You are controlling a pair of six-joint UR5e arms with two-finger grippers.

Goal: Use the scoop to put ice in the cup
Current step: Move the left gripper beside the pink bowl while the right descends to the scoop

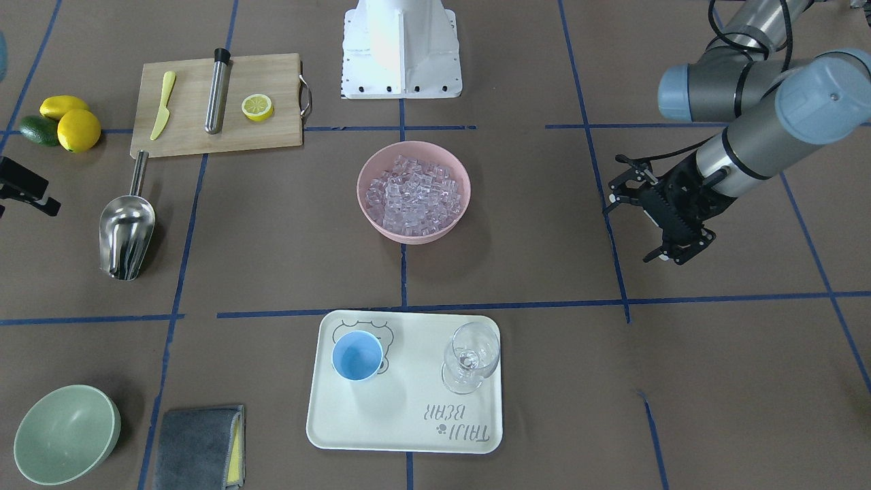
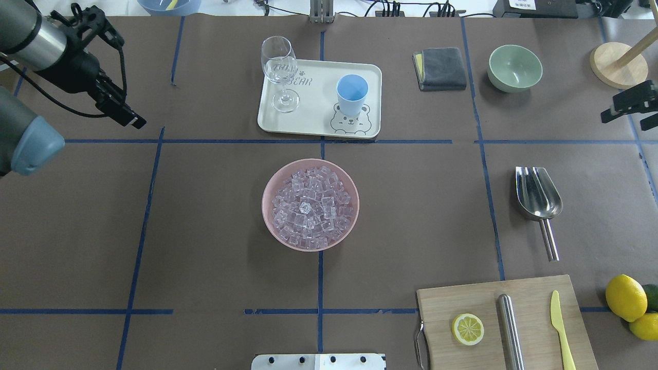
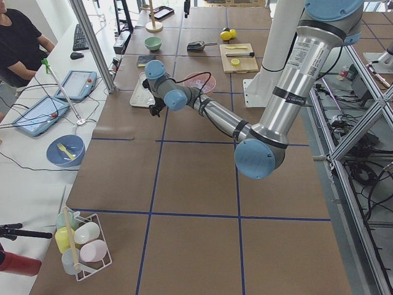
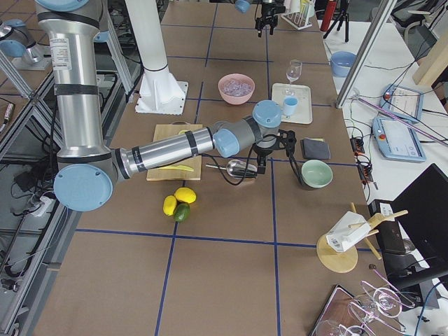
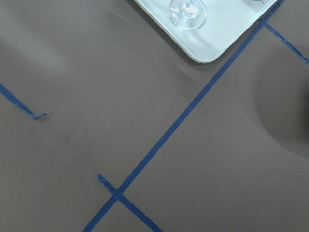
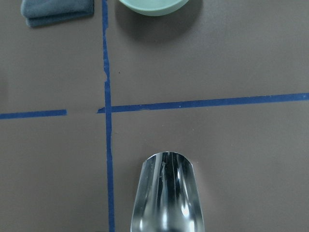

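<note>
Ice fills the pink bowl at frame centre. Below it, on the tray, the cup and the glass stand empty. The green bowl, lower left, is empty too. The scoop lies empty on the counter, mid left. The left hand, at right, is spread wide. The right hand, cut by the overhead frame's right edge, shows 2 fingers apart and holds nothing. Its wrist view alone shows the scoop's mouth close up, bottom centre.

Robotics lab. Two robot arms stand at a tape-gridded worktop. Aluminium post, teach pendants alongside.
</note>
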